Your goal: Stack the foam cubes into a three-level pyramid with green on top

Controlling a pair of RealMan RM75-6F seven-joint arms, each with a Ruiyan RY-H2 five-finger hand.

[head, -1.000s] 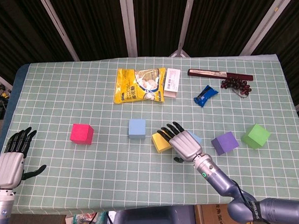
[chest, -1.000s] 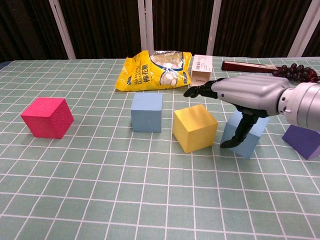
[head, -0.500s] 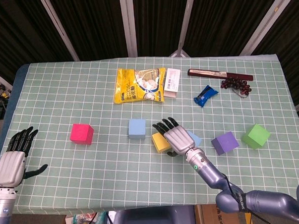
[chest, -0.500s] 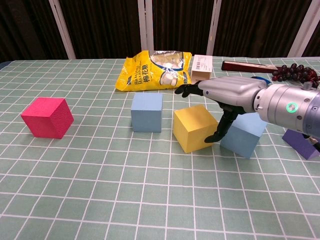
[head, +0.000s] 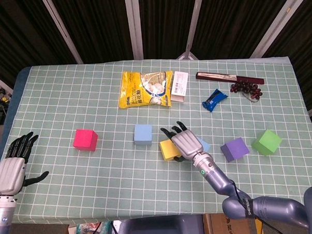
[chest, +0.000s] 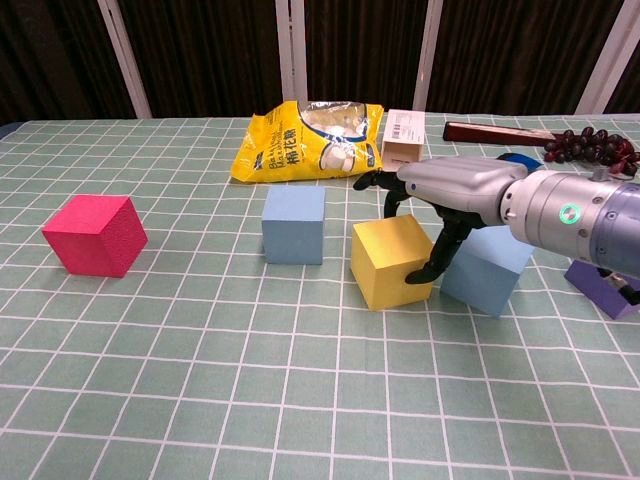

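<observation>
The yellow cube (chest: 392,261) sits mid-counter, turned askew to the grid, with no long axis. The right hand (chest: 455,190) grasps it, fingers behind, thumb at its right face. The left hand (head: 14,165) hovers spread and empty over the counter's (head: 96,171) left edge.

The right hand (chest: 440,200) is positioned over the yellow foam cube (chest: 391,262) — thumb against its right face, fingers curled down behind it. A light blue cube (chest: 487,268) sits just beside, another light blue cube (chest: 294,224) left, a pink cube (chest: 95,235) far left.
</observation>
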